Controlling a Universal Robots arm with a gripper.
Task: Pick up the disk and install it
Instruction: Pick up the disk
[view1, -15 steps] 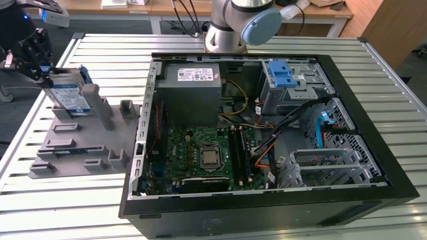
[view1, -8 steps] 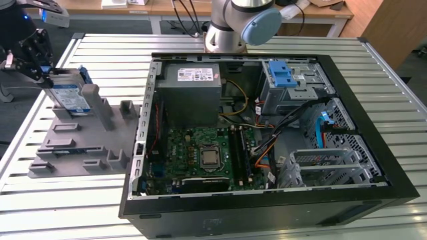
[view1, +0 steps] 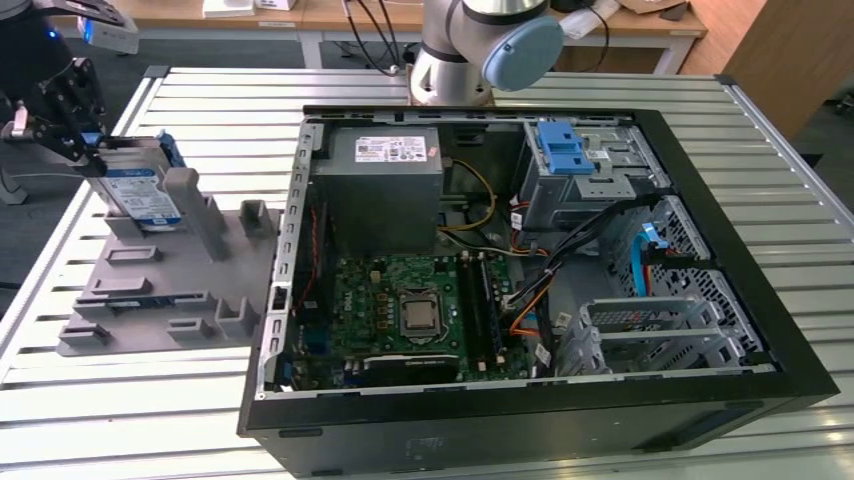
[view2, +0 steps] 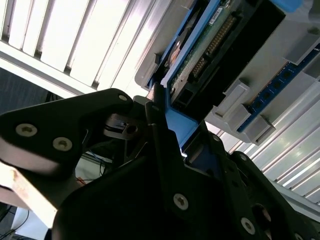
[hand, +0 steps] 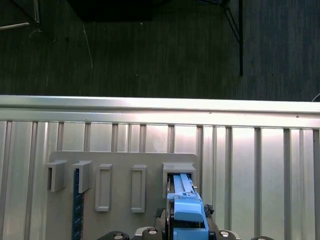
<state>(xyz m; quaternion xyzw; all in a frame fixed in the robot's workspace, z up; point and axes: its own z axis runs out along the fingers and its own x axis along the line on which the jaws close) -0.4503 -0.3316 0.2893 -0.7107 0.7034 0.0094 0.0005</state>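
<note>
The disk (view1: 144, 195), a silver drive with a white-and-blue label in a blue carrier bracket, stands on edge in a slot of the grey fixture (view1: 160, 290) at the exterior view's left. My black gripper (view1: 88, 158) is at the disk's upper far end, shut on its blue bracket. In the second wrist view the fingers (view2: 159, 131) press against the blue bracket, and the disk's (view2: 200, 55) green circuit side runs away from them into the fixture. The first wrist view looks down the disk's (hand: 186, 200) blue edge, seated in its slot.
An open black computer case (view1: 747, 330) lies on the slatted metal table, with a grey power supply (view1: 387, 190), a motherboard (view1: 414, 310) and a drive bay with a blue latch (view1: 567, 150). The arm's base (view1: 461, 50) is behind the case. A blue memory stick (hand: 78, 200) stands in the fixture.
</note>
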